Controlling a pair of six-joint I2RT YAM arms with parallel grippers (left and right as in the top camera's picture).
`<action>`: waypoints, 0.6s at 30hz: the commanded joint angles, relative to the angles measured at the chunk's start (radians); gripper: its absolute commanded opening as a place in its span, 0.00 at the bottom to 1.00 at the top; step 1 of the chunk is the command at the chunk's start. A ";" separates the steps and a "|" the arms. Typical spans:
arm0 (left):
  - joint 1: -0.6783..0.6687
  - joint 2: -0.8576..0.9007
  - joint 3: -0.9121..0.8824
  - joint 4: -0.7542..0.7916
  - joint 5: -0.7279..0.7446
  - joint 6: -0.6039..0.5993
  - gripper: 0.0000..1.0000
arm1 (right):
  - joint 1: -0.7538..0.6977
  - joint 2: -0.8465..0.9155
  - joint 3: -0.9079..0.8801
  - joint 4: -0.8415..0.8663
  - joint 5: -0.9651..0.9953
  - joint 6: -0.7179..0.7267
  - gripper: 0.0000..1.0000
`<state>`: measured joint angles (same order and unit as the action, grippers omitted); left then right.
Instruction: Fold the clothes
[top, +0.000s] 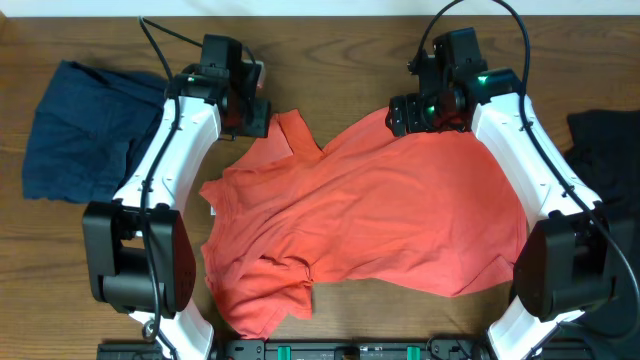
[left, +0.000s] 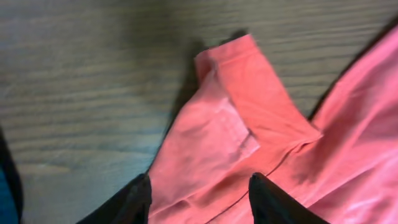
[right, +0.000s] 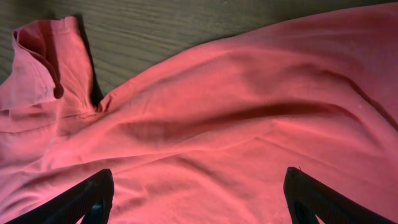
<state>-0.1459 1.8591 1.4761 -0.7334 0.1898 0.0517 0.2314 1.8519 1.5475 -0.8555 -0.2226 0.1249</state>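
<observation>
Overhead, a coral-red T-shirt (top: 380, 210) lies rumpled across the middle of the wooden bench (top: 330, 60), its body spread toward the right and its near left part bunched into folds. One short sleeve (top: 292, 132) sticks out at the far side, left of centre. A dark blue garment (top: 80, 130) lies crumpled at the far left, well apart from the shirt, and a black garment (top: 605, 140) shows at the right edge. The left arm (top: 165, 150) reaches to the far left edge of the shirt, just beside that sleeve, while the right arm (top: 530, 140) reaches to the shirt's far right part. From the left wrist, the left fingers (left: 130, 205) stand apart with red cloth showing between them; the sleeve lies just beyond, partly doubled over itself on bare wood. From the right wrist, the right fingers (right: 87, 199) are spread wide over the shirt's body, where a long crease runs across the cloth, and the sleeve shows at the far left. The right pair does not touch the fabric; whether the left pair touches it cannot be told.
</observation>
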 joint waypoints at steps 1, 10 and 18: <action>0.000 0.033 -0.053 0.010 -0.045 0.001 0.54 | 0.009 0.007 -0.007 -0.001 0.010 -0.010 0.86; -0.060 0.106 -0.130 0.146 -0.028 0.002 0.55 | 0.009 0.007 -0.007 -0.001 0.010 -0.010 0.88; -0.116 0.184 -0.130 0.160 -0.030 0.053 0.55 | 0.009 0.007 -0.007 -0.002 0.010 -0.010 0.89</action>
<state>-0.2588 1.9976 1.3476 -0.5735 0.1608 0.0811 0.2314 1.8519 1.5475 -0.8555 -0.2192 0.1249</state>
